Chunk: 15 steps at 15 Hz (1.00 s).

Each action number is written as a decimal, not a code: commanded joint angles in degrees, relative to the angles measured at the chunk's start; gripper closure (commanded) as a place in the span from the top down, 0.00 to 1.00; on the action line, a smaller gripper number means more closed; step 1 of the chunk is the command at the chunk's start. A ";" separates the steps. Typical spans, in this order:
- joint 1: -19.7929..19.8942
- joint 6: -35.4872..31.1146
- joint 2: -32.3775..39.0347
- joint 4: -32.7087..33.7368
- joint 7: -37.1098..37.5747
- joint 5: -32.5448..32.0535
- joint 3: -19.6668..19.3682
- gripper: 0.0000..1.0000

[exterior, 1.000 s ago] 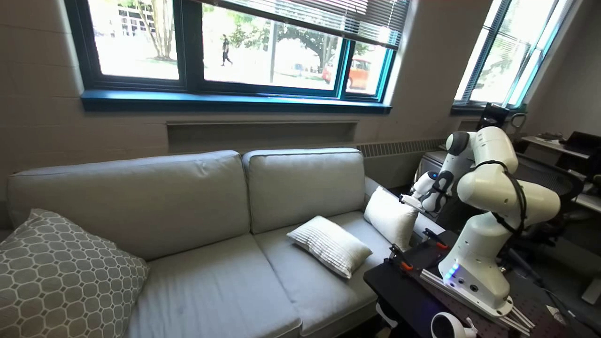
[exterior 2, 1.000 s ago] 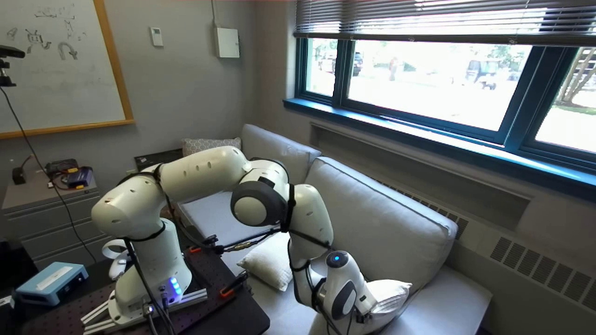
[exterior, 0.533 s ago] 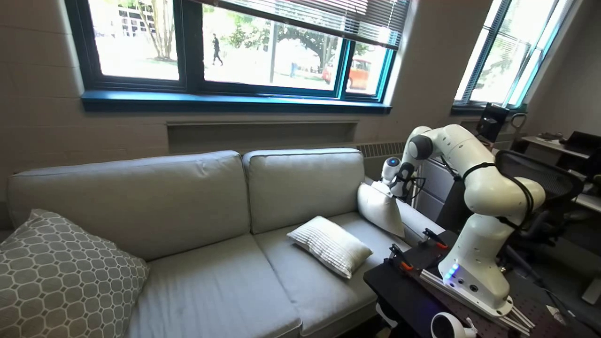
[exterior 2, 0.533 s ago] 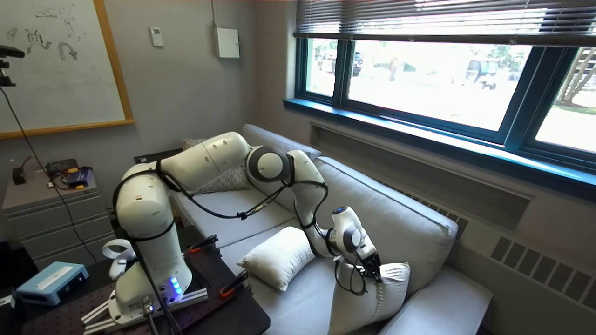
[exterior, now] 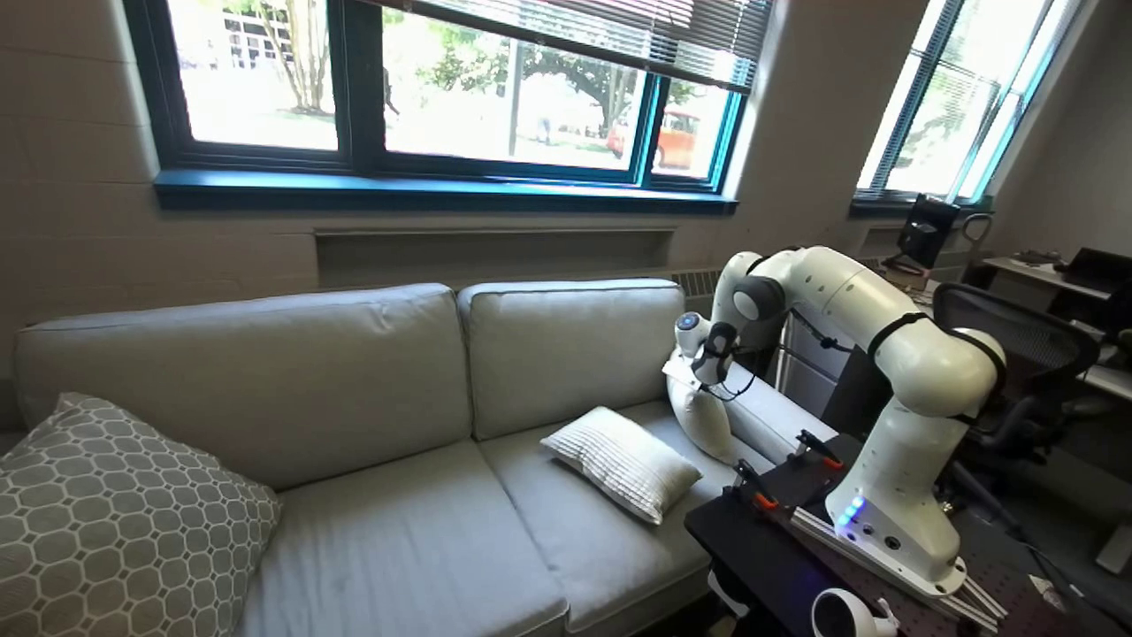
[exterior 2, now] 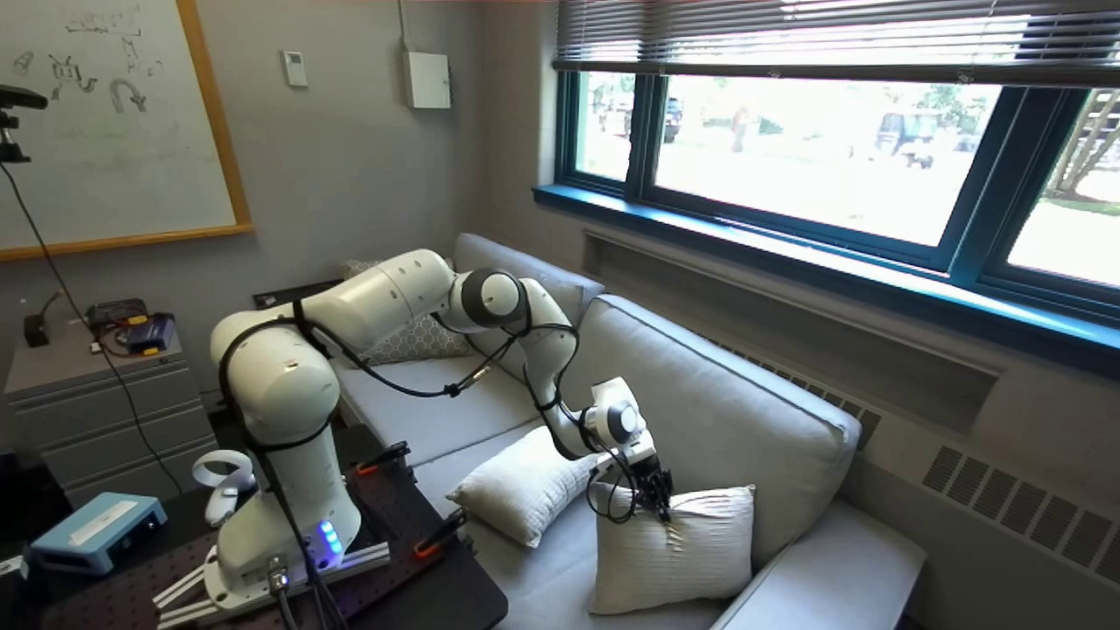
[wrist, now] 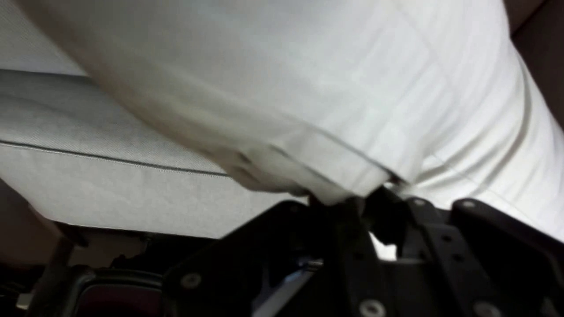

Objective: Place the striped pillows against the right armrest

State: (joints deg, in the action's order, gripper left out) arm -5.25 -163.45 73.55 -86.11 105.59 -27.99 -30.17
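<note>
Sofa [exterior: 380, 522]: one striped pillow [exterior 2: 700, 560] is now farther from right armrest [exterior 2: 836, 560]. Arm [exterior 2: 398, 293] arches downward, gripper [wrist: 366, 202] pinching that pillow.

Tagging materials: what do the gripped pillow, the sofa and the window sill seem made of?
Gripped pillow: matte cloth, maybe cotton; creases where pinched.
Sofa: matte woven upholstery, apparently; fine weave and seams show.
Window sill: glossy, perhaps painted; it catches light; wood or metal unclear.
</note>
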 commanded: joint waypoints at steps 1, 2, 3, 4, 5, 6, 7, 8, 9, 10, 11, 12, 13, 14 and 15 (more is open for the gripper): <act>0.93 -1.88 1.65 -1.25 -3.96 6.16 -2.08 0.04; 1.50 -2.11 2.04 -1.54 -5.09 7.60 -2.70 0.04; 2.21 -2.36 2.34 -1.82 -6.45 9.00 -3.20 0.04; 2.70 -2.21 2.98 -2.09 -7.14 10.40 -4.42 0.04; 3.61 -2.00 3.33 -2.38 -8.25 11.78 -5.15 0.04; 4.68 -2.00 3.63 -2.73 -9.34 13.09 -5.87 0.04; 5.70 -1.66 4.05 -2.75 -10.57 14.37 -6.47 0.03; 6.87 -1.36 4.46 -2.74 -11.90 15.51 -7.06 0.02; 7.70 -0.88 5.15 -2.46 -12.85 16.65 -7.82 0.02; 8.66 -0.39 5.67 -2.34 -14.07 17.66 -8.45 0.02; 9.50 0.30 6.39 -1.88 -15.13 18.67 -8.94 0.02; 10.19 0.71 6.58 -2.10 -16.45 19.40 -9.25 0.02; 10.58 1.39 7.11 -1.93 -17.41 20.20 -9.65 0.03; 10.86 1.92 7.51 -1.80 -18.42 20.86 -9.87 0.15; 10.96 2.49 7.64 -1.84 -19.37 21.42 -9.96 0.36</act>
State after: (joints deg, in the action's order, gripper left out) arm 5.73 -163.64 80.28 -88.26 89.56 -8.99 -38.73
